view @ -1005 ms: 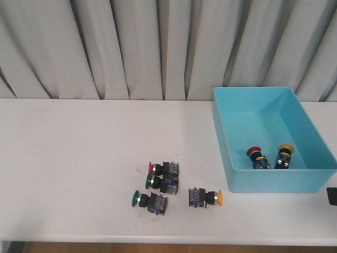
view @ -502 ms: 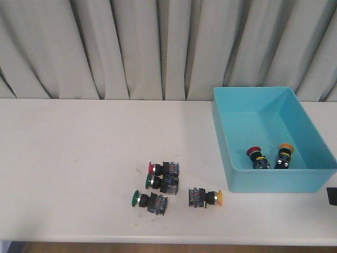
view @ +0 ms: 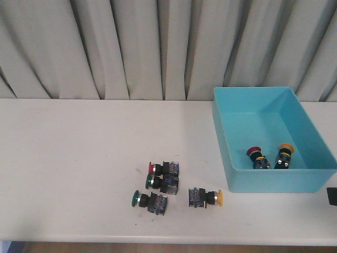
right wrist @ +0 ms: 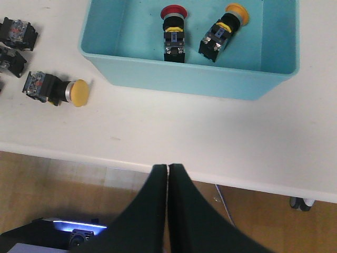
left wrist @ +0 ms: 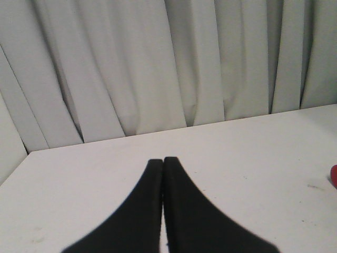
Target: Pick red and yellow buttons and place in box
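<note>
Change since earlier: nothing has shifted on the counter (view: pixel 79 158) across the last second; every button and the box lie where they lay, and the dark piece at the front view's right edge holds the same spot.
Box: the turquoise box (view: pixel 274 182) stands on the counter's right side, open at the top.
In the box: a red button (view: pixel 256 156) and a yellow button (view: pixel 284 155) lie side by side on its floor near the front wall, close but apart; the right wrist view shows them too, red (right wrist: pixel 174 31) and yellow (right wrist: pixel 224 30).
On the counter: a cluster left of the box. A second red-capped button (view: pixel 163 168) lies at the back, a green button (view: pixel 162 183) just in front of it, touching or nearly so, and another green button (view: pixel 150 201) nearest the front edge.
Loose yellow: a yellow-capped button (view: pixel 205 197) lies on its side just right of the cluster, cap towards the box, near the box's front left corner but apart from it.
Left pincer (left wrist: pixel 162 161): clenched, tips pressed together, holding nothing, high over bare counter.
Right pincer (right wrist: pixel 168 167): clenched and empty, over the counter's front edge, in front of the box.
Backdrop: a pale pleated curtain (view: pixel 131 47) behind the counter.
</note>
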Action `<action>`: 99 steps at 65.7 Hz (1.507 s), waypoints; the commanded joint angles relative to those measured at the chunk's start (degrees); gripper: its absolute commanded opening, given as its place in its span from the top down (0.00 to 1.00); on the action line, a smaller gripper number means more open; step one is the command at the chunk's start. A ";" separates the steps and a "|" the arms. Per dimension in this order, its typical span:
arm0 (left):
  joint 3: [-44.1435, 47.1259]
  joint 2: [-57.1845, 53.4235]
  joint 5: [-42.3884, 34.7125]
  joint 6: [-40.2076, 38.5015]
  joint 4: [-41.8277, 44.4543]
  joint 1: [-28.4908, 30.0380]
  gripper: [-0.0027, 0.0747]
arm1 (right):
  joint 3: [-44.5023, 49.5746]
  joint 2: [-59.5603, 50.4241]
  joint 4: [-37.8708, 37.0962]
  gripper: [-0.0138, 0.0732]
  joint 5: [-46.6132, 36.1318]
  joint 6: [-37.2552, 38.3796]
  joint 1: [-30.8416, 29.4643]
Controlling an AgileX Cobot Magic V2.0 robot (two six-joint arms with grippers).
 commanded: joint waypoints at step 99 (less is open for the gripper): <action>2.72 -0.84 -4.00 -0.07 -0.54 -0.19 0.97 | 46.42 -51.04 -11.74 0.85 -53.99 18.81 -0.10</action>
